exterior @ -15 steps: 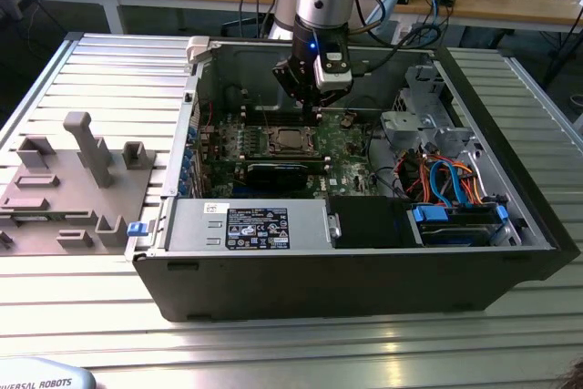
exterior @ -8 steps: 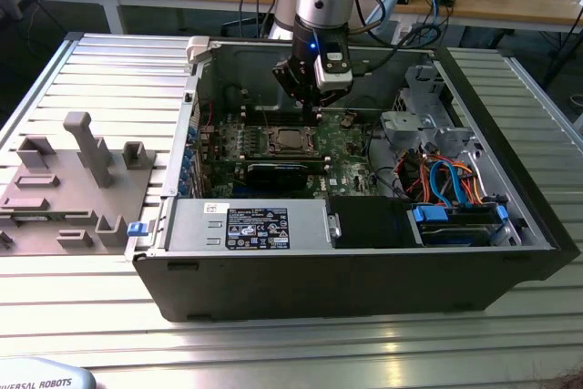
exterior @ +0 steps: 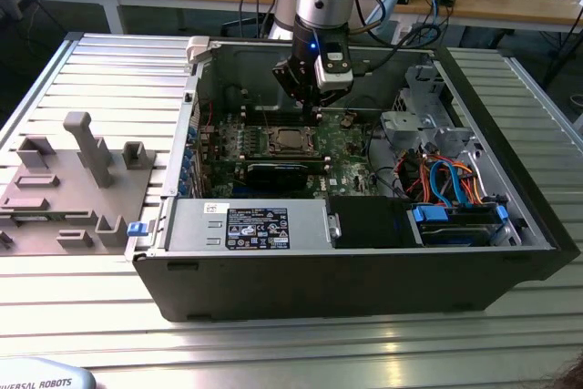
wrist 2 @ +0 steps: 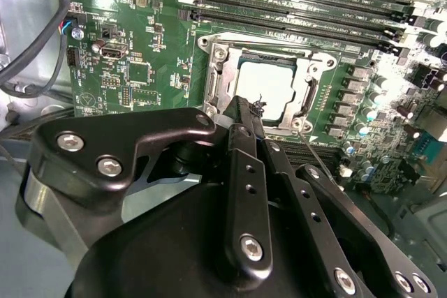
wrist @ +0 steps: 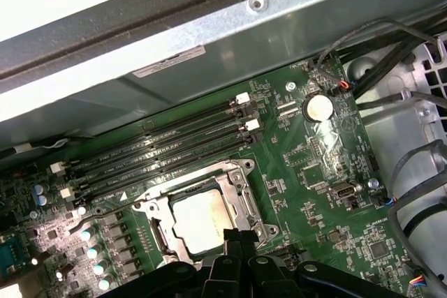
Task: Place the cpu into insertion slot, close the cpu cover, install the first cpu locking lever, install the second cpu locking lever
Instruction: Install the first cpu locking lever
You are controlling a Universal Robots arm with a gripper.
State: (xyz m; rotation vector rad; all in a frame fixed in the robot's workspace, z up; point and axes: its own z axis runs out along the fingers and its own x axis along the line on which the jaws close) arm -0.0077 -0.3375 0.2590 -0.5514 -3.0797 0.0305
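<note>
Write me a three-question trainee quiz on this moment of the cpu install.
1. True or false: the cpu cover stands raised open.
2. The pincer is nearest: A the coin battery, B the cpu cover, C the blue cables.
3. Fill in: the silvery square seen through the cover's window is the ____.
Key: 1 false, it lies flat; 2 B; 3 cpu.

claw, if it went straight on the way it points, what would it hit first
Probably the near rim of the cpu cover, beside the cpu showing in its window. In both wrist views the claw sits at that edge. Depth is unclear, so the green board alongside is possible.
</note>
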